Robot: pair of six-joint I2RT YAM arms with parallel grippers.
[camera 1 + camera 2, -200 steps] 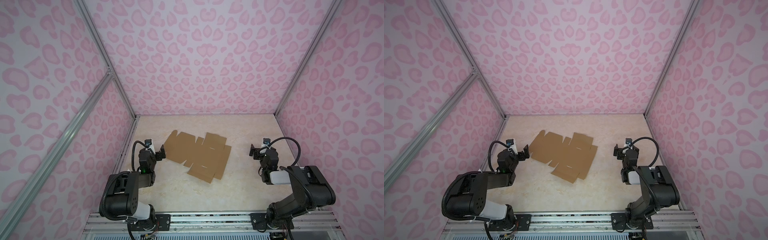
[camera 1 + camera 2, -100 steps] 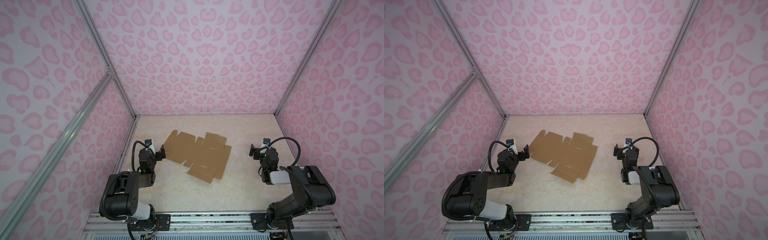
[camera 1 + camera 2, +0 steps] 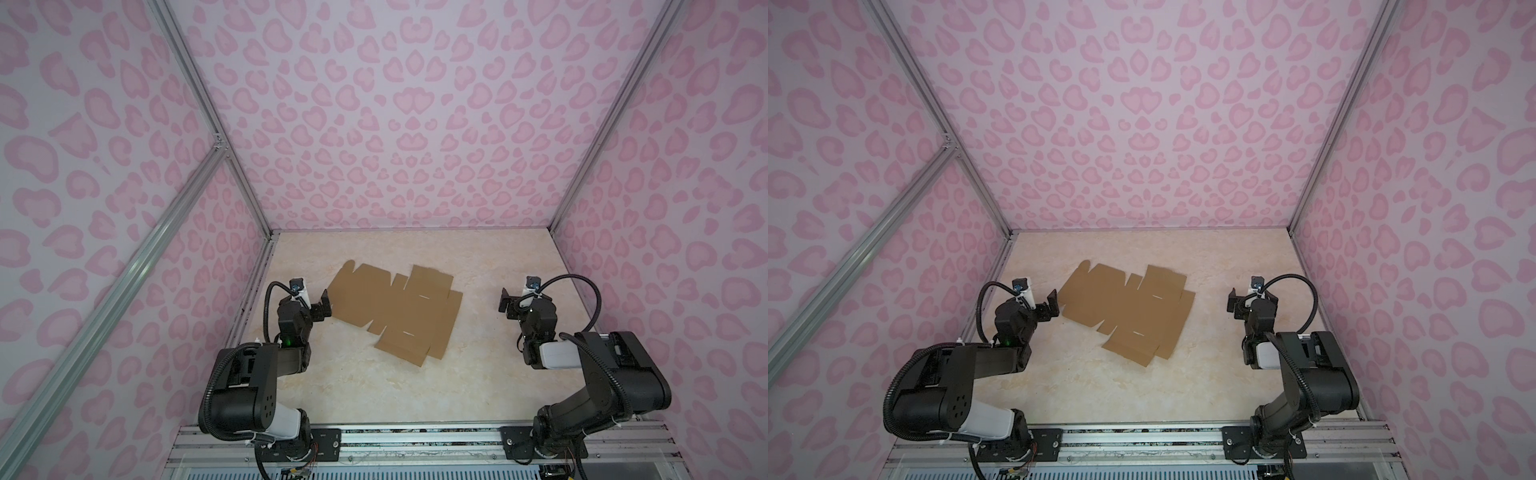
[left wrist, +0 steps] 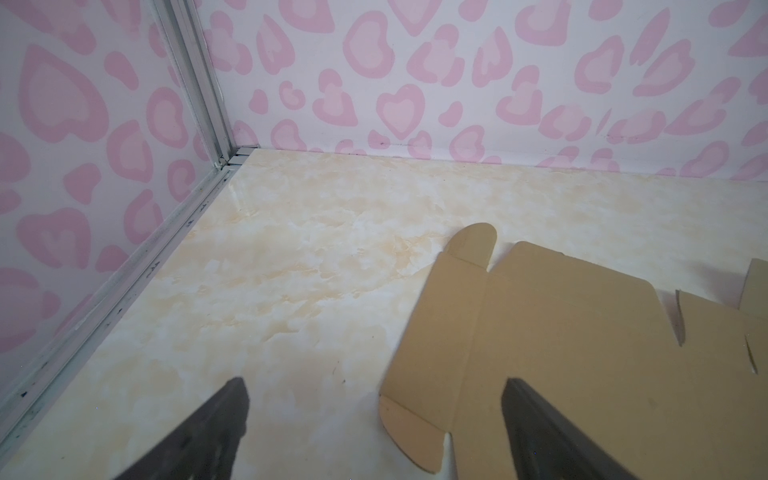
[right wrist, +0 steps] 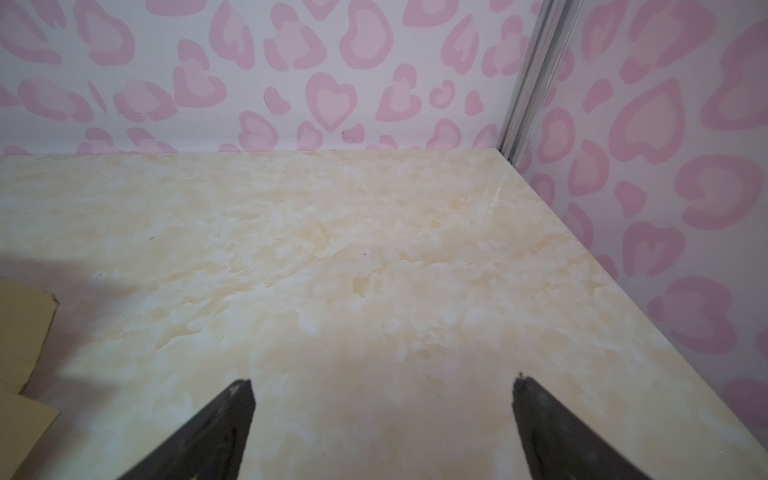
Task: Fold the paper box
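Note:
The paper box (image 3: 395, 311) (image 3: 1129, 316) lies flat and unfolded on the table, a brown cardboard cut-out with flaps, tabs and slits. My left gripper (image 3: 316, 304) (image 3: 1045, 307) stands open at the box's left edge. In the left wrist view one of its fingers (image 4: 540, 424) is over the cardboard (image 4: 561, 353) and the other is over bare table; my left gripper (image 4: 374, 386) holds nothing. My right gripper (image 3: 521, 301) (image 3: 1250, 301) is open well to the right of the box, over bare table (image 5: 382, 384). Only a corner of the box (image 5: 20, 332) shows in the right wrist view.
Pink heart-patterned walls (image 3: 395, 124) close in the marbled table (image 3: 374, 395) at the back and on both sides, with aluminium posts (image 3: 582, 145) at the corners. A metal rail (image 3: 415, 440) carrying both arm bases runs along the front edge.

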